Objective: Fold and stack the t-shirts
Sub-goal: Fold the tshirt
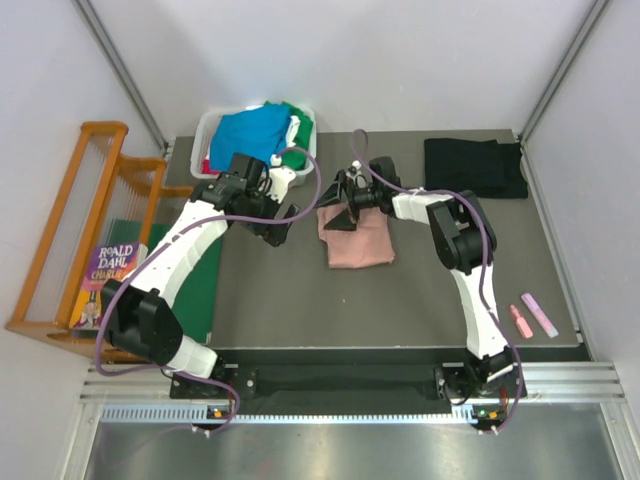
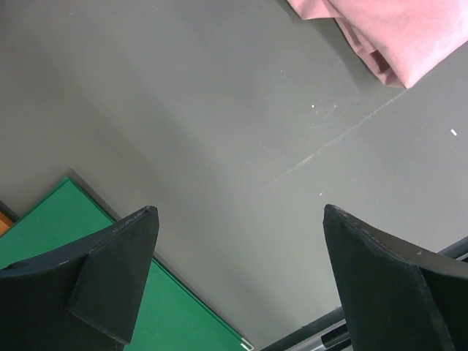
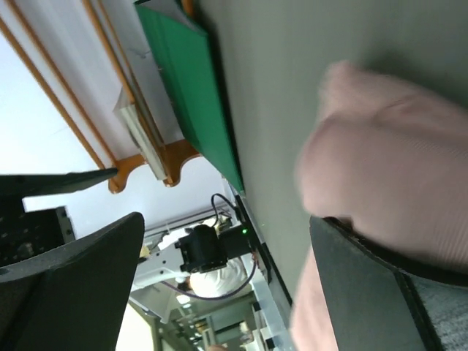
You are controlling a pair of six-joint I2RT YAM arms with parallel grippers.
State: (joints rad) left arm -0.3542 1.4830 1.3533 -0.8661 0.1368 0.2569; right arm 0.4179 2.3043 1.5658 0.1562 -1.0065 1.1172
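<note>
Grey mat (image 1: pixel 300 300) covers the table, with white walls on 3 sides.

Top view:
- Pink shirt (image 1: pixel 357 238), folded, lies at centre frame.
- Black shirt (image 1: pixel 474 166), folded, lies at upper right, well apart from the pink shirt.
- Bin (image 1: pixel 205 135) at upper left holds a blue shirt (image 1: pixel 250 132) and a green shirt (image 1: pixel 302 118), heaped loosely.
- Green board (image 1: pixel 200 275) lies along the mat's left edge.
- Wooden rack (image 1: pixel 70 235) stands further left, with a book (image 1: pixel 108 272) inside it.
- 2 small pink items (image 1: pixel 533 317) lie at lower right; their type cannot be told.

Left gripper (image 1: pixel 282 228): it sits just left of the pink shirt, apart from it. In the wrist view the jaws are spread wide over bare mat with nothing between them. The pink shirt is at upper right of that frame and the board at lower left.

Right gripper (image 1: pixel 340 215): it is at the pink shirt's upper-left corner. The wrist view is blurred. The jaws are spread wide, and pink cloth lies against the lower-right finger (image 3: pixel 380 292). Nothing is pinched.
</note>
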